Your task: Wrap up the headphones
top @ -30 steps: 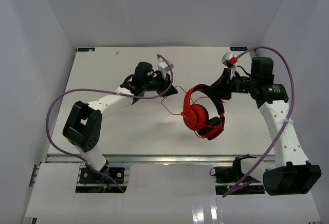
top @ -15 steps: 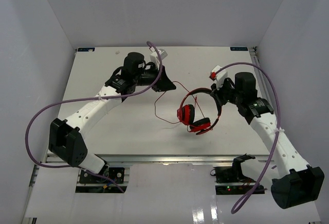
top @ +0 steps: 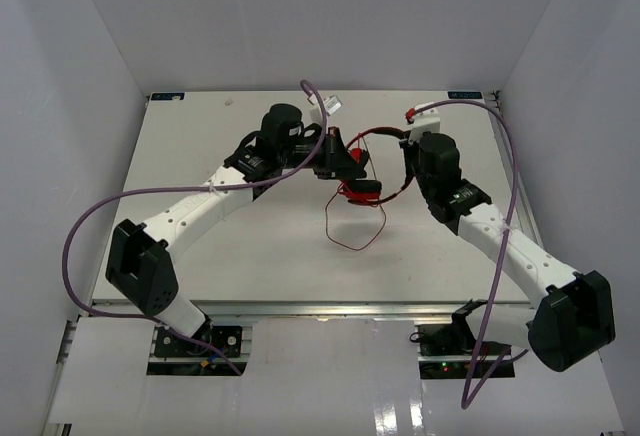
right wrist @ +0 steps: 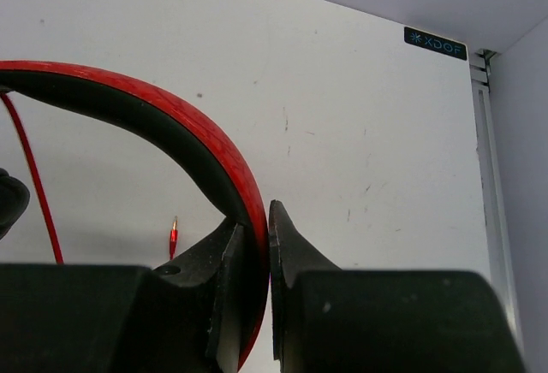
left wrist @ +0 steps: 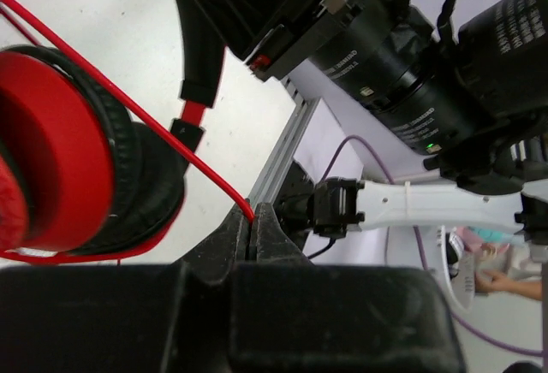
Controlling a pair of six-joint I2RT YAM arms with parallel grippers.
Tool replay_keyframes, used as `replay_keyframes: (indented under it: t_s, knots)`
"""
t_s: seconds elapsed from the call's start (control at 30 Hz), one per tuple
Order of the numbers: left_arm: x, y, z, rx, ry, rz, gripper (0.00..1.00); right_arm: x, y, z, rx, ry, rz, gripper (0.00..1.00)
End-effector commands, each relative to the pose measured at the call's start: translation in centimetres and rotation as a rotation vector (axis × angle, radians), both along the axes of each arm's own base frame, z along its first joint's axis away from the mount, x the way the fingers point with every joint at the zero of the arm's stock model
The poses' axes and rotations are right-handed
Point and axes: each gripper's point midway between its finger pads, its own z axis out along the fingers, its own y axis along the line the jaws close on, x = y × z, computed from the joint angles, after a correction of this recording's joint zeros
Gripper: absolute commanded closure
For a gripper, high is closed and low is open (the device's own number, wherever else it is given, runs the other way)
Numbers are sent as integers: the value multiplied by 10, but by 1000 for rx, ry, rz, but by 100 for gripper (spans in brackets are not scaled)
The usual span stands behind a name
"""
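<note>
While the left gripper (left wrist: 253,223) pinches the thin red cable (left wrist: 128,108) taut, seemingly to wind it, the red headphones (top: 362,190) hang over the table (top: 250,246), steadied by the right gripper (right wrist: 257,221) clamped on their headband (right wrist: 171,121), earcups free.

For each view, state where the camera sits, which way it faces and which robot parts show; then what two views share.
Top external: above and behind the bases, looking down on the table; both arms show.
Left wrist: looks along the left gripper, shut on the cable.
Right wrist: looks along the right gripper, shut on the headband.
Shared: the headphones.
</note>
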Motion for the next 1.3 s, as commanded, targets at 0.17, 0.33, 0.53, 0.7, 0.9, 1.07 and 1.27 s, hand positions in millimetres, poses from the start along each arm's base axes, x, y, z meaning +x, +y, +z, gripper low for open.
replay_keyframes:
  t_s: [0.17, 0.33, 0.53, 0.7, 0.9, 1.07, 1.27]
  knots:
    - [13, -50, 18, -124, 25, 159, 79, 50, 22, 71, 508, -94, -164, 92]
    - [10, -63, 10, -80, -44, 181, 62, 58, 17, 86, 622, -54, -131, 92]
    - [4, -70, -4, -35, -108, 173, 57, 55, 15, 93, 777, 42, -13, 92]
    - [-10, -81, -4, -28, -225, 143, 57, 44, 20, 98, 857, 114, 58, 92]
    - [-26, -83, -21, -37, -323, 130, 72, 35, 14, 123, 934, 117, 111, 92]
    - [-44, -72, -33, -72, -465, 155, 56, 27, 11, 133, 946, 111, 140, 92]
    - [-61, -45, -58, -95, -594, 200, 32, 19, 10, 136, 906, 95, 168, 92]
